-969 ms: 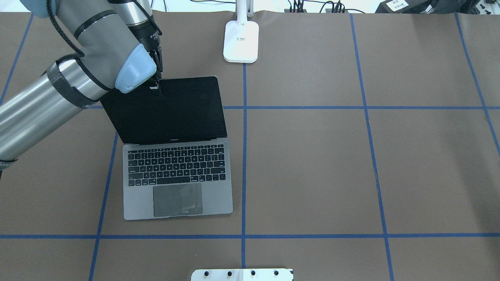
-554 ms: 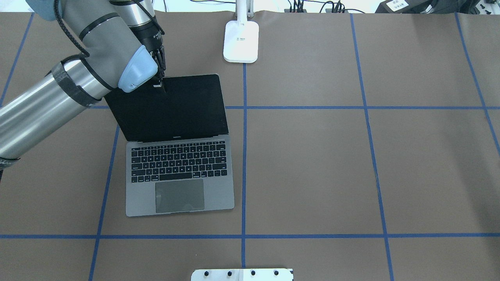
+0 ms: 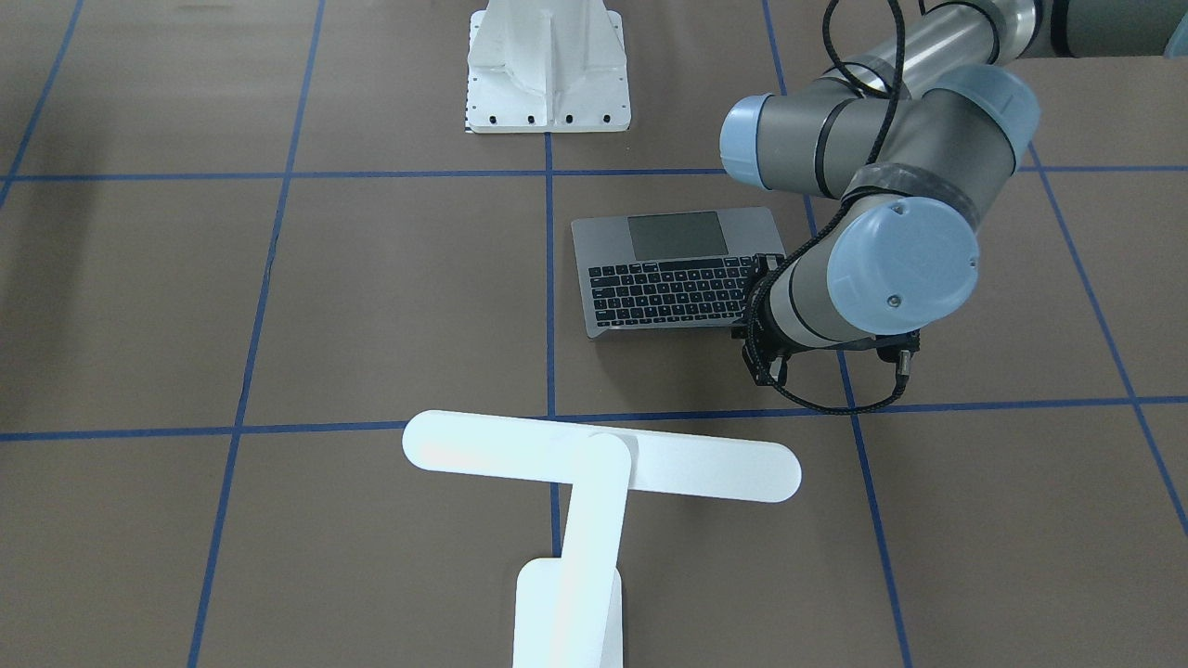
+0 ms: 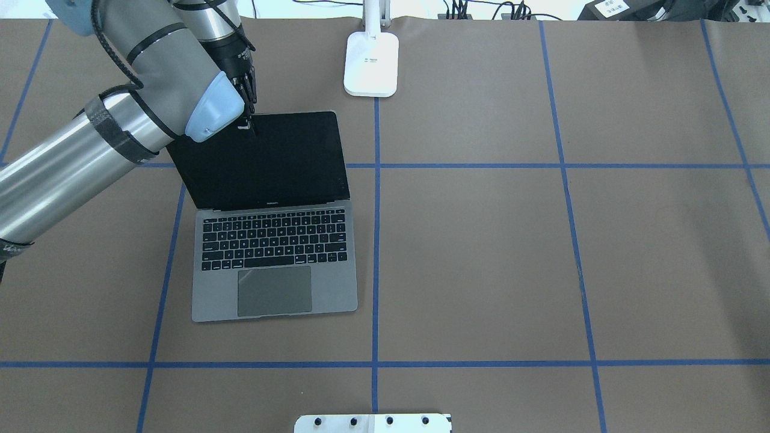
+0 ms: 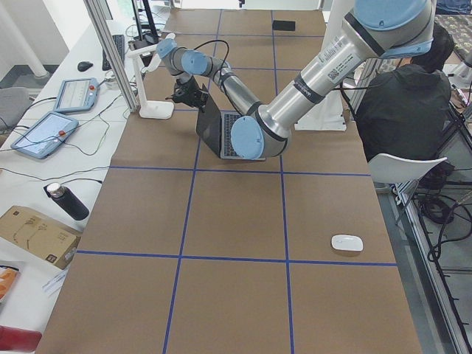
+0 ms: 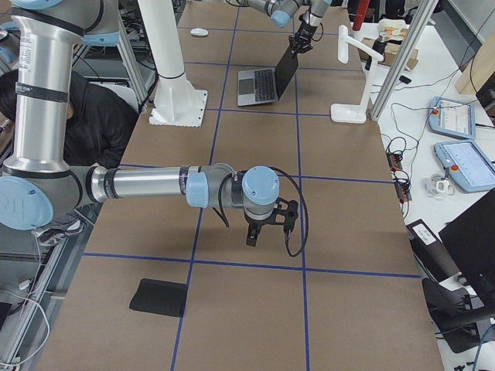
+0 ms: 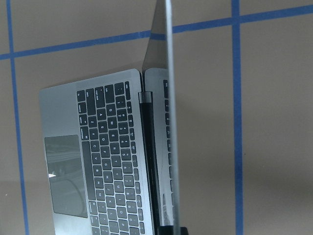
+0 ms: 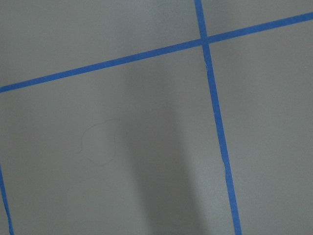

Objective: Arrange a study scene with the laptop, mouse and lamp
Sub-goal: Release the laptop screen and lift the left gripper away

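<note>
Brown, seemingly paper-covered table (image 4: 481,252) with blue tape grid (image 4: 376,252) holds laptop (image 4: 274,264).

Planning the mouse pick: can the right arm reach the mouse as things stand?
Probably not. The mouse lies at the table's left end, while the right pincer hangs over the right end, with the pedestal roughly between.

1. In the overhead view the top edge cuts off the lamp (image 4: 371,63), leaving only its base. The bottom edge cuts the pedestal (image 4: 373,423).
2. The left gripper (image 4: 247,123), at the laptop (image 4: 274,252) lid's top edge, is partly hidden by a blue cap (image 4: 215,108). In the front view the arm (image 3: 863,278) hides it partly.
3. The right gripper (image 6: 267,232) shows only in the right side view, its jaws clearly open.
4. The mouse (image 5: 346,243) is a tiny white blob.
</note>
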Motion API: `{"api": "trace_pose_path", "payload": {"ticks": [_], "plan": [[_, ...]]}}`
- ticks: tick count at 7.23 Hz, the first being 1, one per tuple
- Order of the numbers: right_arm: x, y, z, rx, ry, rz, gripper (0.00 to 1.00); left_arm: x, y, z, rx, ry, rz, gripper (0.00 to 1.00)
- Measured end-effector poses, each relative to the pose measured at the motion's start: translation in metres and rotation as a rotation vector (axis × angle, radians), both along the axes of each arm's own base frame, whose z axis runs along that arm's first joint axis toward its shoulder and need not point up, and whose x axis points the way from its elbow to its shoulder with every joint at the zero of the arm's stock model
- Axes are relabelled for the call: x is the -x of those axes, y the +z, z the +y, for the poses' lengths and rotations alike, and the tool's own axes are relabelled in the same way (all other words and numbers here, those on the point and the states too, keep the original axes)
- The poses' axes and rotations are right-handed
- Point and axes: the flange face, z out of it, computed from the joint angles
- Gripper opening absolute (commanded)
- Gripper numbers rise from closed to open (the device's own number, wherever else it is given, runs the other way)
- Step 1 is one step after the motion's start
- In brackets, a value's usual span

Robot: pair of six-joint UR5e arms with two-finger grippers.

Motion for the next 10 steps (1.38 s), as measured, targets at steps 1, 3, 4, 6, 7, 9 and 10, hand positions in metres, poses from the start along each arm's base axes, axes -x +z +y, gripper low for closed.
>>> {"api": "trace_pose_path", "payload": {"ticks": [1,3,4,6,7,9,10], "plan": [[0.0,-0.0001,-0.0003,0.003,0.002,0.0,0.99,-0.0003,-0.0001,-0.0005,-0.008,0.0,0.001,0.0],[-0.0001,-0.0001,-0.0005,0.005,0.004,0.001,0.99,-0.0033,0.0012,-0.0035,-0.022,0.0,0.01,0.0],[-0.0001,-0.0001,-0.0005,0.005,0.004,0.001,0.99,-0.005,0.0021,-0.0055,-0.029,0.0,0.014,0.0],[0.0004,-0.0001,-0.0004,0.006,0.003,0.0,0.99,-0.0063,0.0022,-0.0069,-0.033,-0.001,0.018,0.0],[0.0005,0.0001,-0.0003,0.007,0.003,0.001,0.99,-0.0067,0.0028,-0.0076,-0.034,-0.001,0.018,0.0],[0.0003,0.0003,0.0,0.008,0.004,0.001,0.99,-0.008,0.0045,-0.0094,-0.036,-0.002,0.018,0.24],[0.0001,0.0004,0.0001,0.008,0.005,0.0,0.99,-0.0083,0.0045,-0.0098,-0.038,-0.001,0.02,0.91]]}}
